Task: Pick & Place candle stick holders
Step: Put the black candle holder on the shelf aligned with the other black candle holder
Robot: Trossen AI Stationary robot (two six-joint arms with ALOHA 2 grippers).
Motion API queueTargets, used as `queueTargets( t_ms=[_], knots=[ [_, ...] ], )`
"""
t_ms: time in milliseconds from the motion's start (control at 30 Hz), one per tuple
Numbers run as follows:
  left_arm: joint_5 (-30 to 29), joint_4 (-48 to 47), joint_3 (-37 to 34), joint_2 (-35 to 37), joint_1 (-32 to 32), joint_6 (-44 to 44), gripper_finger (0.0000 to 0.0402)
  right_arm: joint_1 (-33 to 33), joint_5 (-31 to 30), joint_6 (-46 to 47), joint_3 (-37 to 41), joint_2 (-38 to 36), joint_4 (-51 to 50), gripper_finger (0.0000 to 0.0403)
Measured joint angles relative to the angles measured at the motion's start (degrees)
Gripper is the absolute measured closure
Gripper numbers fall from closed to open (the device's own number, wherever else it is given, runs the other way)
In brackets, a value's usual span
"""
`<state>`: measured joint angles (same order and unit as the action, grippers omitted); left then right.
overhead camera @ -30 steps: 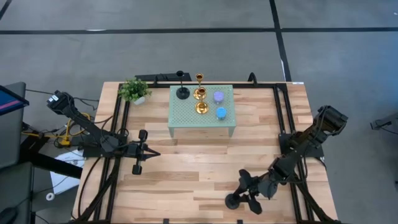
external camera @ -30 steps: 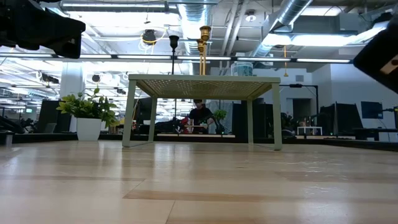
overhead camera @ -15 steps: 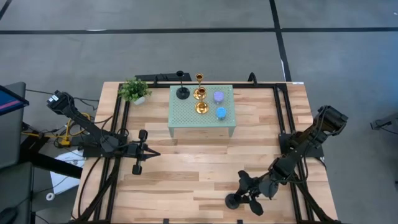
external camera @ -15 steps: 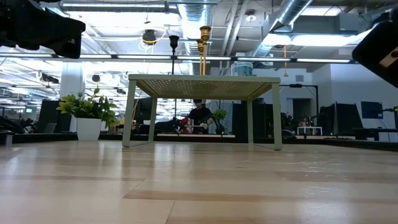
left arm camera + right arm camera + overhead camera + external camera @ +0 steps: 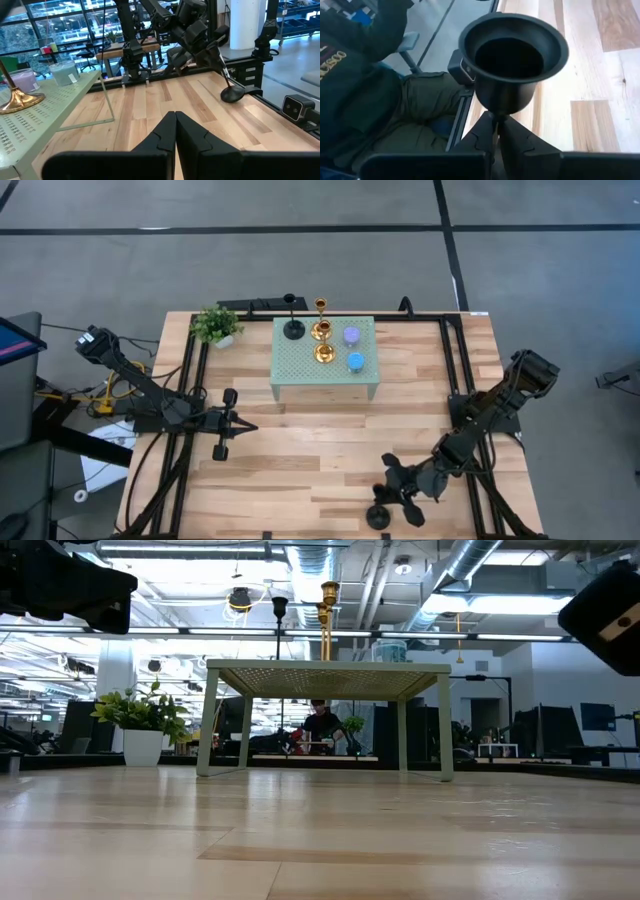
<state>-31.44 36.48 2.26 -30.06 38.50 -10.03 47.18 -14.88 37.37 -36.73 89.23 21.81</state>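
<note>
Black candle stick holder (image 5: 514,57) | stem clamped in right hand (image 5: 495,131) | cup faces camera | left hand (image 5: 175,131) closed, empty

On the bench (image 5: 320,450), the perforated stand (image 5: 325,365) sits at the far middle, the potted plant (image 5: 216,326) just left of it. Three candle stick holders (image 5: 322,352) stand on the stand. The left tool (image 5: 221,438) rests left of centre. The right tool (image 5: 388,502), at the near right edge, pinches a fourth holder (image 5: 378,518).
</note>
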Motion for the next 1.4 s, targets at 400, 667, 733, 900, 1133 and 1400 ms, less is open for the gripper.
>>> queueTargets(
  t_ms=[400,667,733,900,1133,1400],
  knots=[
    [0.01,0.09,0.0,0.01,0.0,-0.07,0.0394,-2.38,-5.83,-10.73,0.04,-2.85,0.37,0.04],
    [0.0,4.17,-0.02,-0.17,0.0,1.39,0.0394,-13.51,-1.71,-14.01,-1.29,-6.32,-2.71,0.0401],
    [0.0,4.21,-0.02,-1.22,-0.01,2.34,0.0394,-15.64,0.34,-16.92,-3.04,-6.25,-4.42,0.0402],
    [-1.51,4.17,-0.02,-6.11,-1.29,7.91,0.0394,-19.65,2.48,-24.38,-8.43,-6.32,-8.0,0.0402],
    [2.08,4.63,5.01,-20.54,-8.18,14.41,0.0392,-25.68,9.12,-29.71,-12.72,-6.36,-9.89,0.0403],
    [9.56,5.24,16.6,-38.69,-14.48,13.29,0.0321,-29.58,13.41,-31.96,-13.23,-5.64,-8.95,0.0403]
  ],
)
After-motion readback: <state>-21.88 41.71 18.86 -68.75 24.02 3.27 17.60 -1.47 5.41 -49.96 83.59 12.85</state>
